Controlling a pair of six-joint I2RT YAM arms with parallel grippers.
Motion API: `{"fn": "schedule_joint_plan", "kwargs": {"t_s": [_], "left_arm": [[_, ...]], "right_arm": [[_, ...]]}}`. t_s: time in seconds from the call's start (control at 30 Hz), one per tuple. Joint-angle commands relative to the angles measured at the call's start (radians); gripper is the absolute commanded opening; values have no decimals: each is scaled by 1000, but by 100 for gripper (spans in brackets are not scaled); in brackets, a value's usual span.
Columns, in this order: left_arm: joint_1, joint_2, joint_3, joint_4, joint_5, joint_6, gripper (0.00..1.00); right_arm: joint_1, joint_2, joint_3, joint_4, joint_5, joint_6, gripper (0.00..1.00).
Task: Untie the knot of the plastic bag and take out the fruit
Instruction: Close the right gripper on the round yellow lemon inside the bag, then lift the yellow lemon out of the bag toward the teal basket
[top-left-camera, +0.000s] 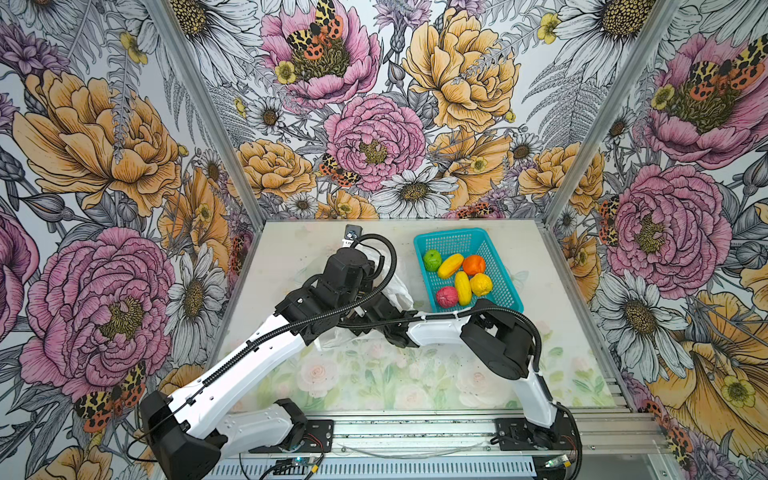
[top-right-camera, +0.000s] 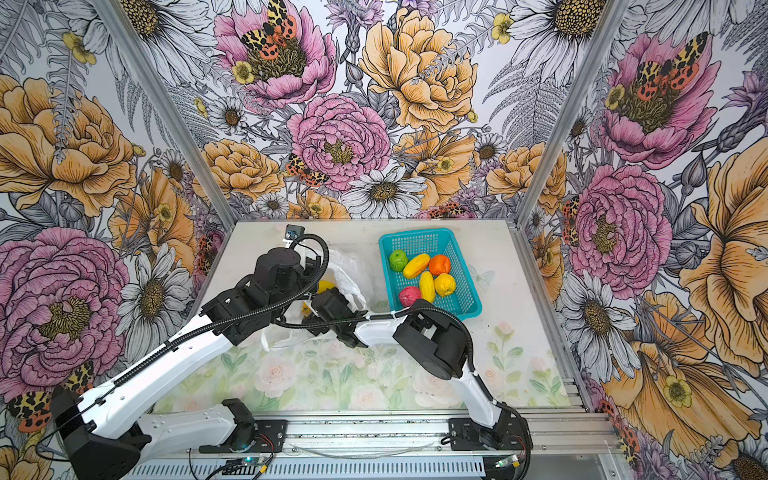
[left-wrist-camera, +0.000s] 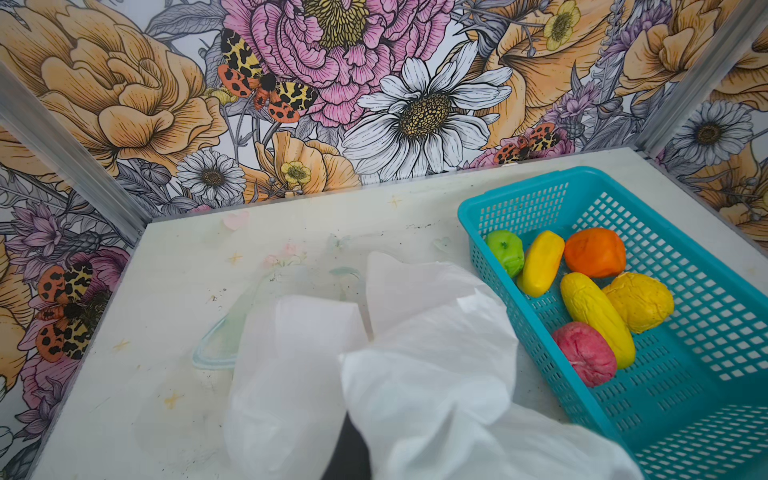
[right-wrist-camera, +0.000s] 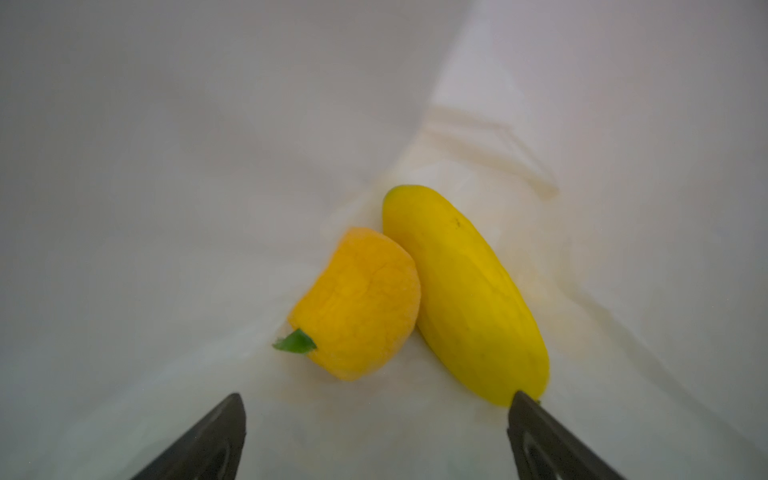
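Now two pieces of the fruit lie deep inside the plastic bag (right-wrist-camera: 166, 166), right in front of the right tool (right-wrist-camera: 376, 401), whose fingers are spread wide with nothing in them. The round yellow-orange fruit (right-wrist-camera: 357, 305) sits straight ahead of the gap between the fingers and touches the long yellow fruit (right-wrist-camera: 465, 295). The long one points away from the tool, a bit slanted, and its near end is just beside one finger (right-wrist-camera: 536, 419). The right tool is much nearer to them than the left tool, which is pressed together and seems to pinch the bag's edge, though plastic hides its tips. Beside the bag on the surface (top-right-camera: 374, 374), the teal basket (top-right-camera: 415, 235) holds six more fruits (top-right-camera: 427, 286): green, orange, pink-red and three yellow.
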Motion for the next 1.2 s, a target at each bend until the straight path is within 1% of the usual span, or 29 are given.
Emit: {"fn": "schedule_joint_plan", "kwargs": {"t_s": [0.0, 0.13, 0.27, 0.37, 0.43, 0.57, 0.7, 0.73, 0.83, 0.97, 1.07, 1.17], "left_arm": [[-14, -10, 18, 3, 8, 9, 0], [-20, -9, 18, 2, 9, 11, 0], [-35, -8, 22, 3, 13, 18, 0], [-46, -10, 24, 4, 25, 25, 0], [-53, -9, 24, 5, 36, 32, 0], [-86, -4, 30, 5, 75, 54, 0], [-119, -11, 39, 5, 76, 69, 0], [-122, -16, 36, 8, 76, 70, 0], [-124, -35, 20, 22, 68, 71, 0], [-123, -40, 4, 24, -12, 67, 0], [-120, -31, 8, 23, -47, 73, 0], [-112, -20, 8, 28, -50, 75, 0]], "right_arm": [[4, 72, 98, -59, -29, 56, 100], [1, 135, 166, -64, 22, 83, 99], [-7, 173, 216, -66, 83, 116, 95], [-10, 185, 244, -59, 135, 118, 92], [-9, 182, 232, -17, 155, 112, 92], [-8, 166, 171, 104, 142, 121, 95], [-10, 165, 158, 131, 157, 122, 95], [-12, 167, 157, 130, 163, 118, 93], [-18, 168, 147, 126, 158, 134, 79], [-20, 158, 126, 127, 146, 139, 61], [-19, 106, 72, 150, 119, 124, 52], [-18, 23, -12, 186, 103, 112, 45]]}}
